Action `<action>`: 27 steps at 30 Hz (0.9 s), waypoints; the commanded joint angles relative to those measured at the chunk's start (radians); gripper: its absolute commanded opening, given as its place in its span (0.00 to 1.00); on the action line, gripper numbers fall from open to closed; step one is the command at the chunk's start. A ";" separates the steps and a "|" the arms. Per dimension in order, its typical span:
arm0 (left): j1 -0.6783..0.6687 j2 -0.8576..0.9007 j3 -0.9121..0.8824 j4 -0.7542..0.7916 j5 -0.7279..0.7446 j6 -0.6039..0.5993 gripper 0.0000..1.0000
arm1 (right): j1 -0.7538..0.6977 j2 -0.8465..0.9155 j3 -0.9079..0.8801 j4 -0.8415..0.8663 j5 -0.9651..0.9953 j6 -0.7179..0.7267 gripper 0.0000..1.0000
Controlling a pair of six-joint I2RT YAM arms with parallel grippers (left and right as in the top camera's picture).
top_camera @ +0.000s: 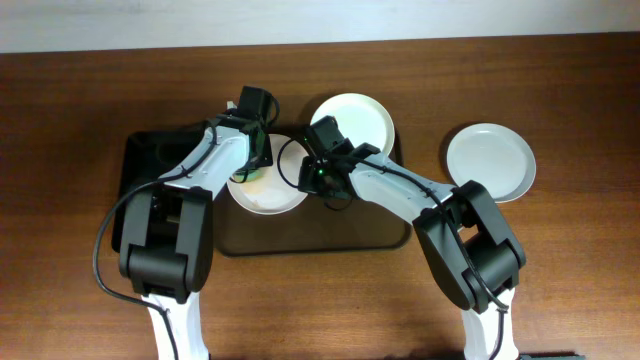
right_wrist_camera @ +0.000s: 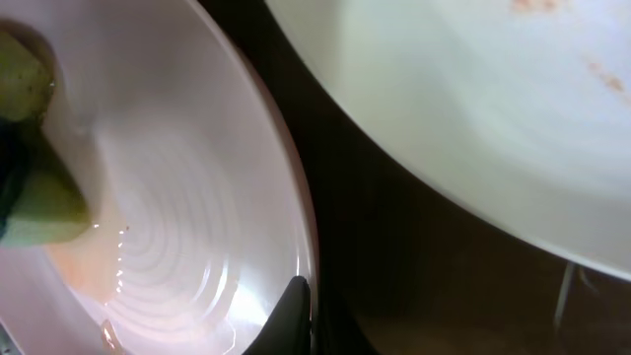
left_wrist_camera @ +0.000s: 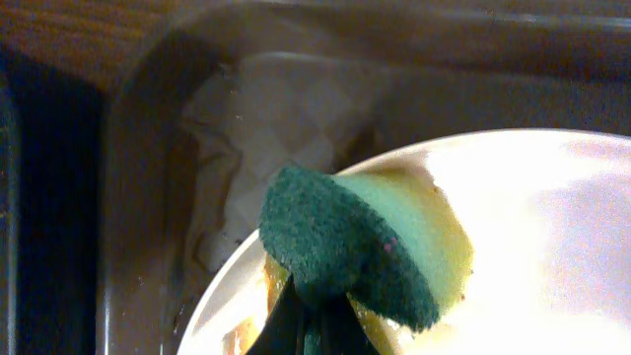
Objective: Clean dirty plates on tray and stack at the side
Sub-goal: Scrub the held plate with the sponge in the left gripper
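On the worktop (top_camera: 60, 120), a black bin (top_camera: 140, 160) sits just beside the left end of the tray (top_camera: 300, 238), a clean-looking side plate (top_camera: 490, 160) lies well apart to the right, and both arms cross over the tray, covering part of the front plate (top_camera: 270, 198). The left claw (left_wrist_camera: 311, 316) is clamped on a green-and-yellow sponge (left_wrist_camera: 335, 237) pressed to that plate's face, while the right claw (right_wrist_camera: 301, 316) pinches its rim. The front plate is glossy white with a faint orange film beside the sponge; the back plate (top_camera: 352, 120), also on the tray, bears small orange specks (right_wrist_camera: 601, 74).
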 commanded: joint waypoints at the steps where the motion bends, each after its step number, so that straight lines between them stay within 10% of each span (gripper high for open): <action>1: 0.042 0.068 -0.032 -0.105 0.319 0.114 0.01 | 0.004 0.024 -0.009 -0.022 0.036 -0.018 0.04; 8: 0.150 0.068 0.178 -0.290 0.728 0.268 0.01 | 0.005 0.024 -0.009 -0.023 0.035 -0.021 0.04; 14: 0.161 0.068 0.351 -0.428 0.315 0.172 0.01 | 0.004 0.024 -0.009 -0.021 0.036 -0.021 0.04; 27: -0.027 0.069 0.008 -0.273 0.320 0.140 0.01 | 0.004 0.024 -0.009 -0.016 0.032 -0.029 0.04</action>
